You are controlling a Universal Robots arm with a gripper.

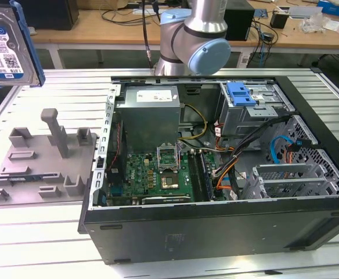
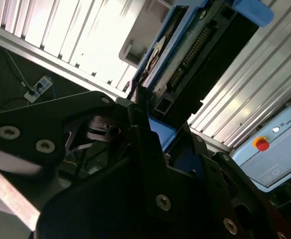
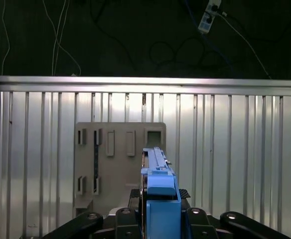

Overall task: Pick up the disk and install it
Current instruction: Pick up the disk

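In the exterior view the slatted metal counter [image 1: 42, 244] carried an open computer case [image 1: 216, 232] lying on its side, with the arm [image 1: 201, 35] rising behind it. Inside the case sat a grey power supply [image 1: 149, 113], a green motherboard [image 1: 158, 171] below it, and a bare blue bracket [image 1: 241, 94] in the drive bay towards the exterior view's right. A grey moulded fixture [image 1: 42, 157] lay on the counter just beside the case, on the exterior view's left. Above that fixture, at the exterior view's upper left, the disk [image 1: 4, 52] hung clear of the counter and well apart from the case, with its white-and-blue label facing the camera and the blue carrier frame along its edge. The first wrist view looked past the disk, seen edge-on, onto the fixture and the counter slats beneath it. The second wrist view showed the disk's connector edge and, off to one side, a pale control box with a red stop button [image 2: 261, 144]. The gripper [image 3: 159, 199] was clenched on the disk, its black fingers [image 3: 183, 195] pressed against either side of the blue frame.
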